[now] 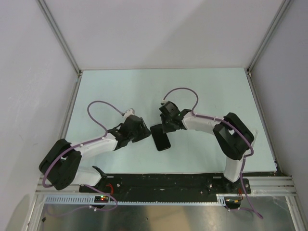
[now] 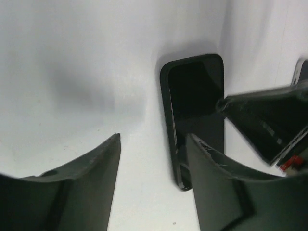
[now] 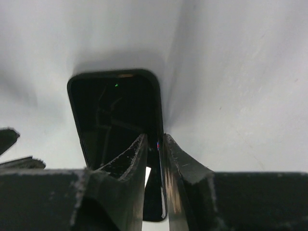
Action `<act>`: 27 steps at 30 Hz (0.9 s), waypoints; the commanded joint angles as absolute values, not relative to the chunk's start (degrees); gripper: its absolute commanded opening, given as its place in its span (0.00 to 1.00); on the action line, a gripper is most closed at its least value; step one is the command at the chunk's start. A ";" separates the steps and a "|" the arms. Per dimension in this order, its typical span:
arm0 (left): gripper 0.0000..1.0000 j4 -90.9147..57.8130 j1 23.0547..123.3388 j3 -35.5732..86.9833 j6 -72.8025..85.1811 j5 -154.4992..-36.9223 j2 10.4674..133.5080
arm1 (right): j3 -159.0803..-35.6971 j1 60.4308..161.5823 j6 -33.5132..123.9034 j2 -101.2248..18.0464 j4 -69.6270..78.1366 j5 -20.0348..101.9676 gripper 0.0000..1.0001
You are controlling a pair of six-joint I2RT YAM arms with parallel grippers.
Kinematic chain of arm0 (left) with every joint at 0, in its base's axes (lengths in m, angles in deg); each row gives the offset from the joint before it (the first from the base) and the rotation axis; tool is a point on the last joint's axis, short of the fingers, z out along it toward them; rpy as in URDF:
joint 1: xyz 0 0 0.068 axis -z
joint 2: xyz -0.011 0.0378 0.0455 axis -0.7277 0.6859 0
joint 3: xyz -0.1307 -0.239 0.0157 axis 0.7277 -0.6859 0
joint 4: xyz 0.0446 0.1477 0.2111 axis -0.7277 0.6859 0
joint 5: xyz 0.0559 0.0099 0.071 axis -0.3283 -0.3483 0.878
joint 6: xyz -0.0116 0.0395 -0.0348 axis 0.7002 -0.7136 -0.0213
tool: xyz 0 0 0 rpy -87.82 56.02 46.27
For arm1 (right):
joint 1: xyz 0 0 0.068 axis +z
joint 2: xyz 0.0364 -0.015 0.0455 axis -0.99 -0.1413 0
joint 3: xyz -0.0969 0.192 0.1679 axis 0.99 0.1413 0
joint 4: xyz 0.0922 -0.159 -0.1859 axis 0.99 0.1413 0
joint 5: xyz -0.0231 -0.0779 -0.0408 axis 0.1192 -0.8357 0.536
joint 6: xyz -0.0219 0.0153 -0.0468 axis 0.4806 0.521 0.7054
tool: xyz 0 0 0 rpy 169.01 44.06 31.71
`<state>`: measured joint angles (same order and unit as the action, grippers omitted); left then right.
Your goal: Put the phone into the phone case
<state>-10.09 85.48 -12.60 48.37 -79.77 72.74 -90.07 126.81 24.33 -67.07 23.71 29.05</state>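
A black phone (image 1: 161, 139) lies on the white table between the two arms, over a black case (image 1: 155, 128) whose rim shows at its far end. My right gripper (image 1: 168, 127) is slightly open over the phone's right long edge. In the right wrist view the fingertips (image 3: 139, 147) are over that thin edge, with the glossy screen (image 3: 113, 110) ahead. My left gripper (image 1: 143, 132) is open and empty just left of the pair. In the left wrist view (image 2: 154, 137) the case rim (image 2: 168, 120) runs along my right finger (image 2: 216, 183), and the phone's dark face (image 2: 197, 86) lies beyond it.
The right arm's finger (image 2: 262, 120) reaches in from the right in the left wrist view. The white table (image 1: 120, 91) is walled by white panels at the back and sides, and a black base rail (image 1: 163, 183) runs along the near edge.
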 commanded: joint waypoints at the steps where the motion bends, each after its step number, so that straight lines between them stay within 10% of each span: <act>1: 0.72 -8.78 88.14 -11.33 55.31 -71.30 71.64 | -83.93 128.06 18.34 -61.58 21.75 36.69 0.28; 7: 0.98 -3.03 94.41 -5.21 57.16 -63.26 76.33 | -75.81 124.14 14.99 -47.32 18.95 36.08 0.45; 27: 1.00 17.74 104.73 21.60 51.85 -49.68 103.69 | -67.54 108.54 16.71 -15.57 27.33 38.72 0.54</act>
